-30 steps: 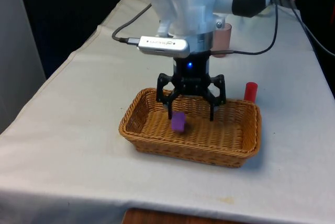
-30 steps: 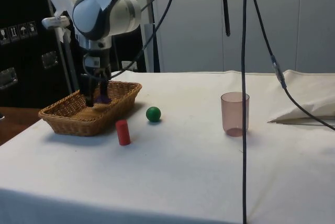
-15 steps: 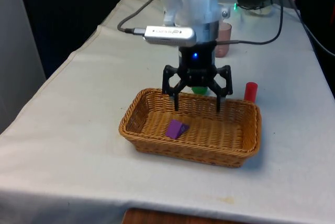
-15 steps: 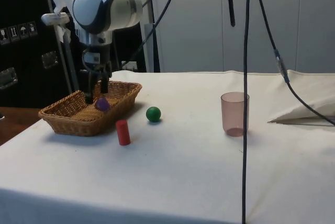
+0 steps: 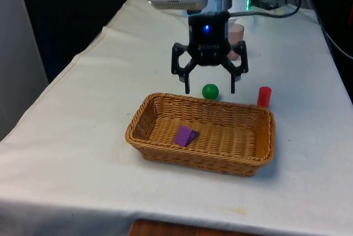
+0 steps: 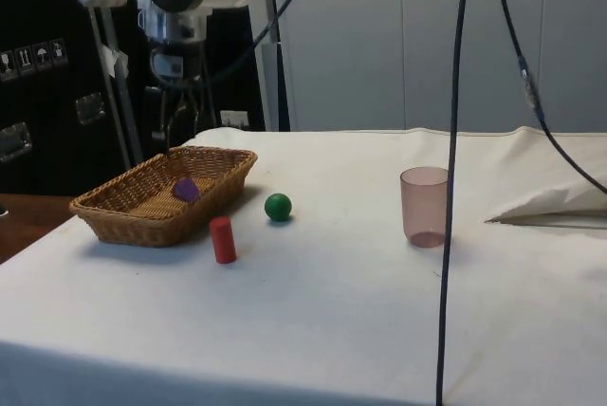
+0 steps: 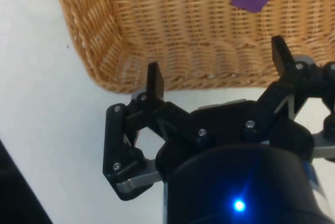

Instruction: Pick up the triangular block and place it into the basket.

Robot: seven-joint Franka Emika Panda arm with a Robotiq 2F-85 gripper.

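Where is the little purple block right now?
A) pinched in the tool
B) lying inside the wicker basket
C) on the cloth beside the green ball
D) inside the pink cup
B: the purple block lies on the floor of the basket, with the open tool above and empty.

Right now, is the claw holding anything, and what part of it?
Nothing. The claw hangs open and empty above the table, and the purple triangular block lies loose in the basket.
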